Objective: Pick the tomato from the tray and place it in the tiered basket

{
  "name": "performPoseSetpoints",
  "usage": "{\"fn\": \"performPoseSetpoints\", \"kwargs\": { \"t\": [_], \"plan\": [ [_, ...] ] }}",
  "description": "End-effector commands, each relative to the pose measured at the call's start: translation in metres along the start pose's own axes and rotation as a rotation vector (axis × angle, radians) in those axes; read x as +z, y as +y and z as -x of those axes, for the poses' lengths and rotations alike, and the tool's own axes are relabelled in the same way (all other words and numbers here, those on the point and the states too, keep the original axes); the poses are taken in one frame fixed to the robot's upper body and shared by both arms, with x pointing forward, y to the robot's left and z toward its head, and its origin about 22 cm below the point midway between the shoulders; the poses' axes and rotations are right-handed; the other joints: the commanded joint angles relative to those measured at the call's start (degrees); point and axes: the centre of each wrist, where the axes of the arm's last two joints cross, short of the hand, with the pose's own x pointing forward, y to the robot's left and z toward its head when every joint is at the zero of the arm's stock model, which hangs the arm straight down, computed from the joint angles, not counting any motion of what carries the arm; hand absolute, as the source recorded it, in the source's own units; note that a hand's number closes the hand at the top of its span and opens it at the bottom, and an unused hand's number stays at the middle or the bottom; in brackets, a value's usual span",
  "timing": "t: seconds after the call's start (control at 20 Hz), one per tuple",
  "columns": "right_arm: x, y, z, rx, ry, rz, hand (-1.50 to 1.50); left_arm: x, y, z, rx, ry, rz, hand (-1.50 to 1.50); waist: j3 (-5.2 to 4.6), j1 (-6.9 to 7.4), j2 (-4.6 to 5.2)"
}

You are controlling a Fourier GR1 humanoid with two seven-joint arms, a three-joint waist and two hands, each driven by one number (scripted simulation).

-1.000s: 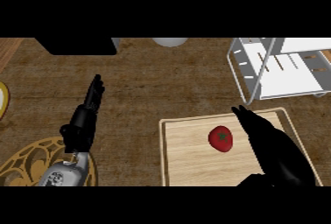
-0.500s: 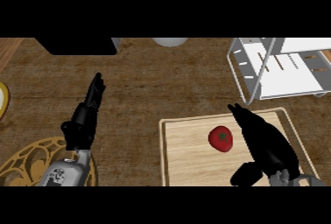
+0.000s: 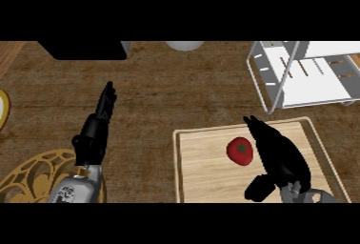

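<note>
None of the job is done: the tomato (image 3: pixel 240 151) sits on the tray (image 3: pixel 204 183). Right robot hand (image 3: pixel 280 157) spread wide beside it. Tiered basket (image 3: pixel 307 76) waits far right.

Wood-grain counter (image 3: pixel 183 90), black box (image 3: pixel 83 49) at top, gold wire trivet (image 3: pixel 32 176) lower left, white bowl (image 3: pixel 184 45)

No text, label, brand, number or sign can be read anywhere here. The grey forearm (image 3: pixel 74 190) at the lower left carries a small patch of dark marks, but they are too small and blurred to make out as letters or figures.
</note>
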Motion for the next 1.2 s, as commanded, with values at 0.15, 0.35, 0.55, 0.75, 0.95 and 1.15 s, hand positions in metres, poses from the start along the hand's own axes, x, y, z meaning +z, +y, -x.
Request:
{"fn": "performPoseSetpoints", "kwargs": {
  "t": [0.15, 0.35, 0.55, 0.75, 0.95, 1.15],
  "plan": [
    [0.007, 0.005, -0.009, -0.007, -0.004, -0.020, -1.50, -0.002, 0.008, 0.000, 0.008, -0.001, -0.004, 0.00, 0.00, -0.06, -0.01],
    [-0.003, 0.009, -0.016, -0.036, 0.007, -0.015, -1.50, -0.004, 0.022, 0.018, 0.001, -0.011, -0.018, 0.00, -0.01, -0.04, 0.01],
    [-0.010, 0.038, -0.007, -0.059, -0.007, 0.017, -1.50, 0.000, 0.025, 0.015, 0.006, 0.000, -0.004, 0.00, 0.00, -0.02, 0.01],
    [-0.017, 0.047, 0.003, -0.059, -0.005, 0.092, 1.50, -0.005, 0.004, 0.011, 0.000, -0.005, -0.002, 0.00, 0.01, -0.12, 0.01],
    [-0.026, 0.048, -0.005, 0.083, -0.041, 0.183, 1.50, -0.010, -0.004, 0.006, 0.013, -0.002, -0.002, 0.00, 0.00, -0.08, 0.04],
    [-0.037, 0.057, -0.010, 0.098, -0.033, 0.245, 1.50, 0.005, 0.025, 0.006, 0.015, -0.011, 0.003, 0.00, 0.00, 0.20, -0.01]
  ]
}}
